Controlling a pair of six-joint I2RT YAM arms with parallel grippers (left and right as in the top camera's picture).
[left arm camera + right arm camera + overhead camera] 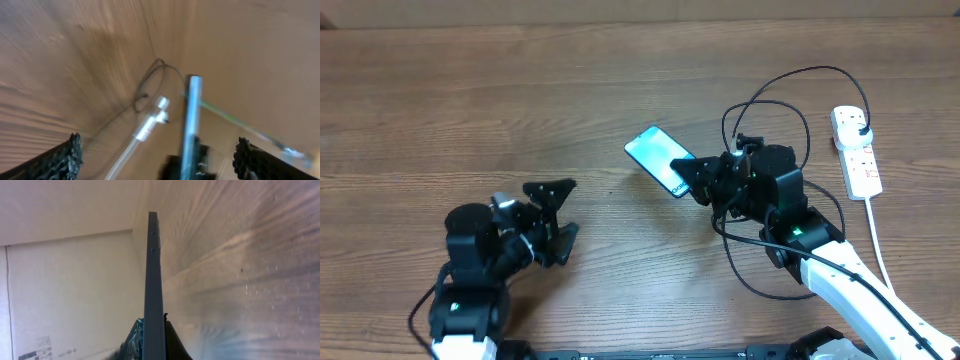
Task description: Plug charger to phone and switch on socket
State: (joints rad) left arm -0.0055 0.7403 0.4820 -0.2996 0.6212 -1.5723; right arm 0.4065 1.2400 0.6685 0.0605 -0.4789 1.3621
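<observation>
The right tool (pixel 688 178) is shut tight on the phone (pixel 655 155). It grips the phone by one short end, the end with the dark words on it. The phone is tipped up, with its light blue screen facing up and its far end pointing away from the arm. From the right wrist, the phone (pixel 153 280) shows only its thin dark edge. It stands straight up between the two fingers (pixel 134 339).

The left tool (pixel 568 208) is wide open and holds nothing. It sits over the bare wood surface (pixel 470 90), well apart from the phone. The left wrist view is blurry. Its two dark fingers (pixel 57 160) show at the bottom corners, far apart.

The socket (pixel 857 160) is a long white strip. It lies flat on the right side of the surface, with a white cord (pixel 876 240) running down from it. The charger (pixel 863 130) has its white plug pushed into the far end of the socket. Its thin black wire loops up and round, then comes down by the right tool. I cannot tell where the small tip of the wire is, or if it is in the phone.
</observation>
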